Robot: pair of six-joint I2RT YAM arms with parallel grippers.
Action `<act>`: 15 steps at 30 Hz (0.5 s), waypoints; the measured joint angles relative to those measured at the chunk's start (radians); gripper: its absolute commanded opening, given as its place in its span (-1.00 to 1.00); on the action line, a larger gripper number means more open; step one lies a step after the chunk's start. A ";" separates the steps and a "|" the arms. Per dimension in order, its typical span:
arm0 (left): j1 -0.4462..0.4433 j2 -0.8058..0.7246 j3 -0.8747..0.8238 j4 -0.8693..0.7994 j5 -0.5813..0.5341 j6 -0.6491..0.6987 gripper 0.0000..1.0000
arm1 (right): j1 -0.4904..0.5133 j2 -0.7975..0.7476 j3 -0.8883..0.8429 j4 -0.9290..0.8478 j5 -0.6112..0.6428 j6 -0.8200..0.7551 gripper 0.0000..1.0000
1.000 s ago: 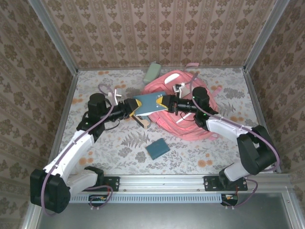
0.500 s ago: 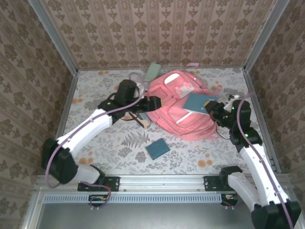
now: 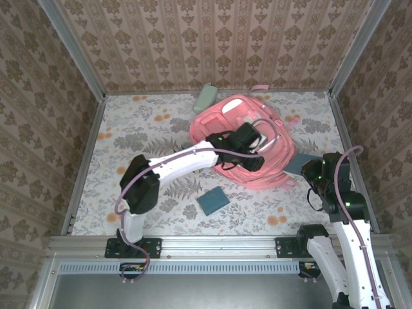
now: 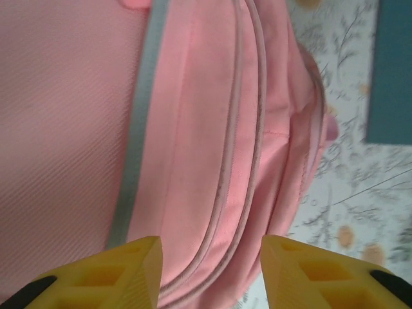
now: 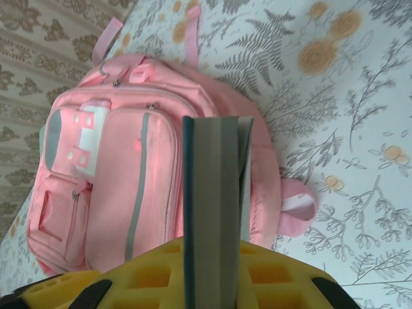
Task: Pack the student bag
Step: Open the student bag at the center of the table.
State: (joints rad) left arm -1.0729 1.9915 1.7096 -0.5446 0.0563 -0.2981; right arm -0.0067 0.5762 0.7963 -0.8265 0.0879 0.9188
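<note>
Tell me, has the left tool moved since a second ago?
Yes. The left tool swung right, from left of the student bag to over its front.

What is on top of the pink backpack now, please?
The left gripper hangs over the student bag, jaws open; whether it touches is unclear. The arm covers the bag's middle. The right gripper holds a teal book beside it.

Pink student bag (image 3: 273,168) w/ grey strips; teal book (image 5: 207,225); floral table (image 3: 141,129); brown damask walls (image 3: 212,38).
</note>
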 measured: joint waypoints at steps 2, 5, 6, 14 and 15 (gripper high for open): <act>-0.029 0.055 0.051 -0.013 -0.050 0.044 -0.07 | 0.000 -0.008 0.004 -0.016 0.014 -0.002 -0.88; -0.056 0.131 0.130 -0.032 -0.114 0.097 -0.03 | -0.002 -0.010 0.005 -0.026 0.016 -0.004 -0.88; -0.060 0.152 0.151 -0.035 -0.135 0.113 -0.02 | -0.002 -0.010 0.005 -0.029 0.016 -0.004 -0.88; -0.098 0.288 0.274 -0.069 -0.324 0.234 -0.21 | -0.006 -0.019 0.005 -0.032 0.013 -0.007 -0.85; -0.102 0.303 0.285 -0.071 -0.347 0.244 -0.33 | -0.007 -0.020 0.005 -0.032 0.013 -0.008 -0.85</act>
State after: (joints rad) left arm -1.1748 2.2940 1.9945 -0.6159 -0.2905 -0.0540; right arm -0.0135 0.5560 0.8009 -0.8581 0.1005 0.9112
